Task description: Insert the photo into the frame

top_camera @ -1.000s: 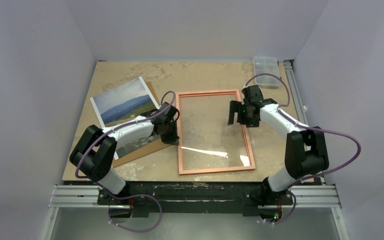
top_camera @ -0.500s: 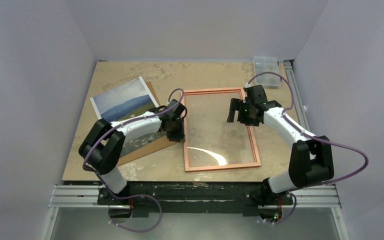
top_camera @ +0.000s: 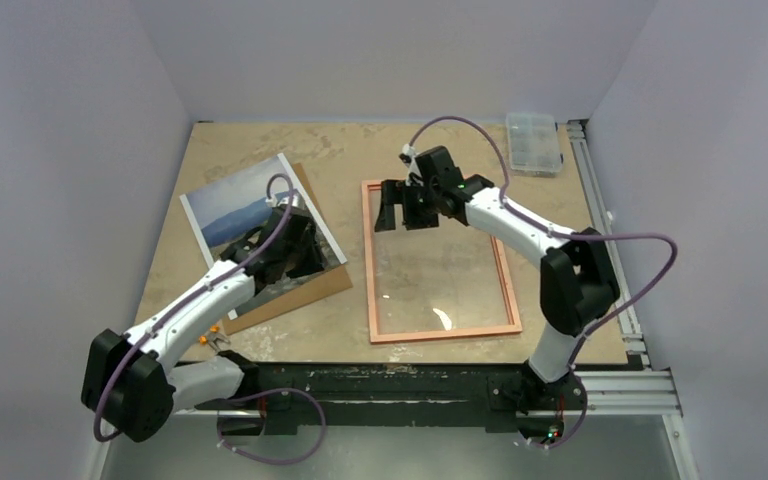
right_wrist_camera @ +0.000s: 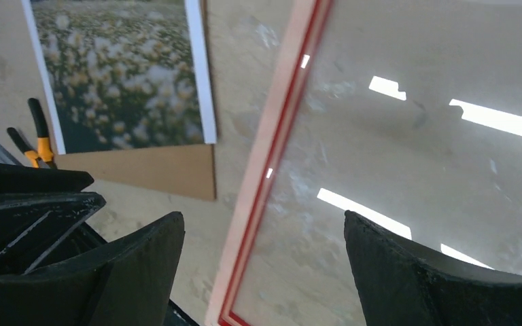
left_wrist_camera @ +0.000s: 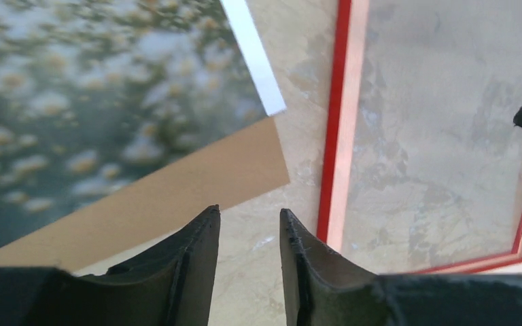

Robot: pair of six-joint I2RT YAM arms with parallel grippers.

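The frame (top_camera: pixel 371 262) lies flat mid-table, copper-brown back up, with its clear pane inside. In the wrist views its left rail (left_wrist_camera: pixel 336 136) (right_wrist_camera: pixel 279 136) shows a red edge. The photo (top_camera: pixel 245 195) lies face up at the left on a brown backing board (top_camera: pixel 310 285); both wrist views show it too (left_wrist_camera: pixel 95 102) (right_wrist_camera: pixel 122 75). My left gripper (top_camera: pixel 310 258) (left_wrist_camera: pixel 248 214) hovers over the photo's near right corner, slightly open and empty. My right gripper (top_camera: pixel 400 218) (right_wrist_camera: pixel 264 217) is wide open and empty above the frame's far left corner.
A clear plastic box (top_camera: pixel 533 129) stands at the far right corner. Orange-handled pliers (top_camera: pixel 215 335) (right_wrist_camera: pixel 37 136) lie near the front left edge beside the left arm. The backing board (left_wrist_camera: pixel 177 183) (right_wrist_camera: pixel 156 170) sticks out under the photo toward the frame.
The frame slid slightly to the right. My left gripper left the frame's left rail and moved back over the photo. My right gripper swung left to the frame's far left corner.
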